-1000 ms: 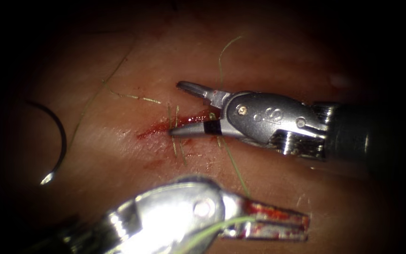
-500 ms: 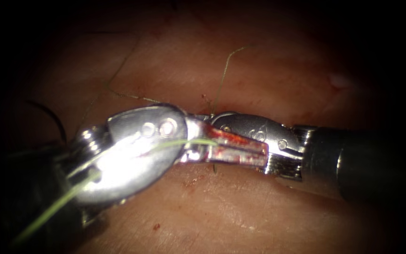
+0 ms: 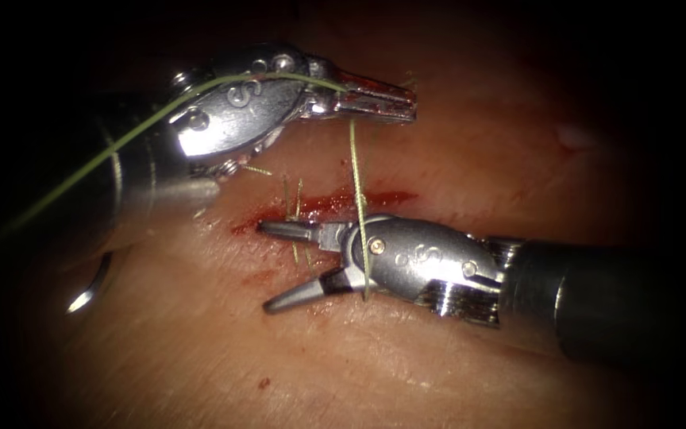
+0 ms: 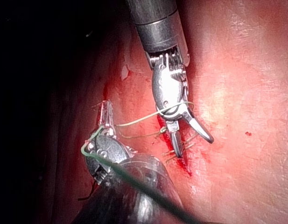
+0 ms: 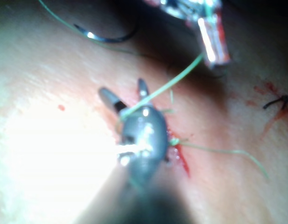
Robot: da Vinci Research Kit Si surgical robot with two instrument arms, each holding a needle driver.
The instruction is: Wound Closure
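The cut (image 3: 323, 208) is taken as the landmark; the needle (image 3: 93, 287) is seen lying free on the tissue (image 3: 406, 373) well to the left of the cut, held by neither tool and not driven into the tissue; the left tool (image 3: 383, 97) is placed above the cut, its red-smeared jaws closed on the thread (image 3: 354, 171), which is stretched from them down across the cut; a further length of thread is draped over this tool's body and led off to the left; the right tool (image 3: 271, 266) is laid just below the cut, its jaws spread apart and nothing gripped between them, one jaw pointed along the cut's edge; the thread is wrapped around this tool behind its jaws; short thread ends (image 3: 292, 199) are seen standing at the cut, and red fluid (image 3: 375, 197) is pooled along it
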